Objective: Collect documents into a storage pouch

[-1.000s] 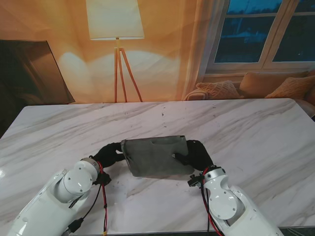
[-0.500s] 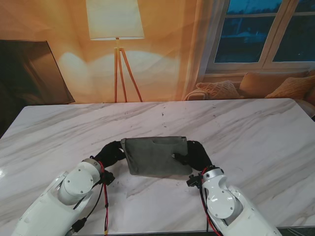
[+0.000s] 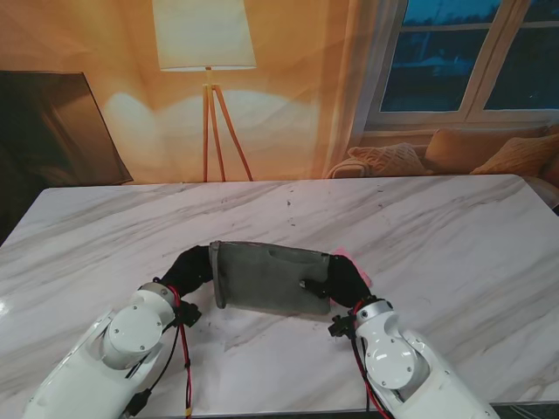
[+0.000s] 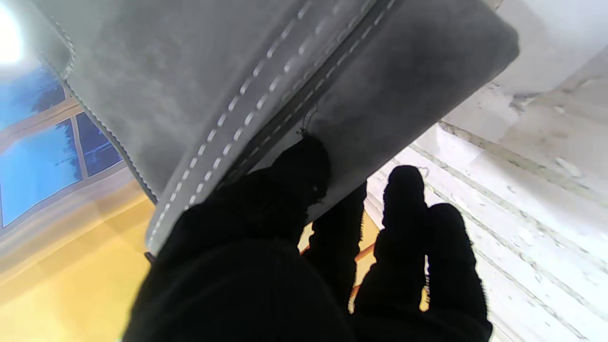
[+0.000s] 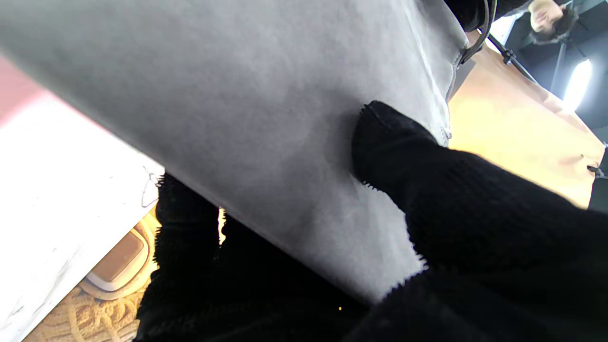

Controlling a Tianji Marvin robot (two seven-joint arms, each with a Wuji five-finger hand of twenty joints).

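Observation:
A grey felt pouch (image 3: 269,278) is held off the marble table (image 3: 454,236), tilted with its left end raised toward me. My left hand (image 3: 190,271), in a black glove, grips its left end; the thumb presses beside the stitched zip line (image 4: 266,90). My right hand (image 3: 341,281) grips the right end, thumb (image 5: 394,142) on the grey face (image 5: 266,109), fingers underneath. A pink document (image 3: 356,267) peeks out by the right hand, half hidden by the pouch.
A floor lamp (image 3: 206,52) stands behind the table's far edge. A sofa with cushions (image 3: 454,153) sits under the window at the far right. Bare marble shows around the pouch on all sides.
The pouch has tipped up further, its left end lifting and its face turning toward me. Both hands shifted slightly with it, and the pink document has come into view at the right.

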